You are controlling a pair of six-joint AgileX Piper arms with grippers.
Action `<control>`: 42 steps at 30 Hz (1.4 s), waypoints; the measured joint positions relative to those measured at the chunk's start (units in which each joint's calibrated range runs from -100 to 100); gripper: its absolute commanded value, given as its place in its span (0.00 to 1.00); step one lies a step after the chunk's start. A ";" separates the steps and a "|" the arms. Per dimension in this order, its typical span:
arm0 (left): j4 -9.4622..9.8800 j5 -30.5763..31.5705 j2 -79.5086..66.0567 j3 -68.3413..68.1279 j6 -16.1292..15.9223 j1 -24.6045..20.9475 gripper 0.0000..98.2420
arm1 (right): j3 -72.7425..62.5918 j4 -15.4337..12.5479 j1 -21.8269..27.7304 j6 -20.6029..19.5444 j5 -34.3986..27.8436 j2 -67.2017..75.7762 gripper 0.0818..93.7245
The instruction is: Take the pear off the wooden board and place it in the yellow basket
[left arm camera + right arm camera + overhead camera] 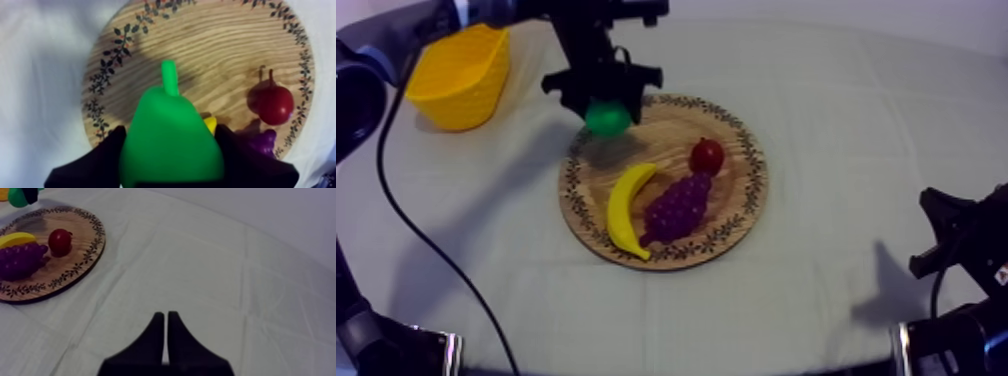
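Note:
My left gripper [604, 108] is shut on the green pear [607, 118] and holds it just above the upper left rim of the round wooden board [736, 215]. Seen from the left wrist, the pear [170, 140] sits between my two black fingers [107, 157] with its stem pointing over the board [220, 45]. The yellow basket [461, 75] stands at the far left of the table. My right gripper [165, 319] rests shut as a narrow wedge over bare cloth at the right side [961, 240].
On the board lie a banana [626, 210], a bunch of grapes [678, 205] and a small red fruit [706, 156]. From the right wrist, the board [75, 270] lies off beyond the cloth.

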State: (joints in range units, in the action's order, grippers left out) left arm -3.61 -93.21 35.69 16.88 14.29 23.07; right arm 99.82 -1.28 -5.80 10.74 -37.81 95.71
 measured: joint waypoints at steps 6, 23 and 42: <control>0.86 -2.52 -8.21 0.26 -0.55 -1.14 0.46 | 0.00 0.00 0.00 -0.03 0.00 0.00 0.00; 4.11 -5.42 -19.49 0.04 -4.87 -7.00 0.46 | 0.00 0.00 0.00 -0.03 0.00 0.00 0.00; 6.86 -5.48 -10.69 11.18 -11.61 -23.13 0.44 | 0.00 0.00 0.00 -0.03 0.00 0.00 0.00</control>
State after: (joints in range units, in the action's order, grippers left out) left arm 3.25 -98.69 25.00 28.06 2.67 -0.06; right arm 99.82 -1.28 -5.80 10.71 -37.81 95.71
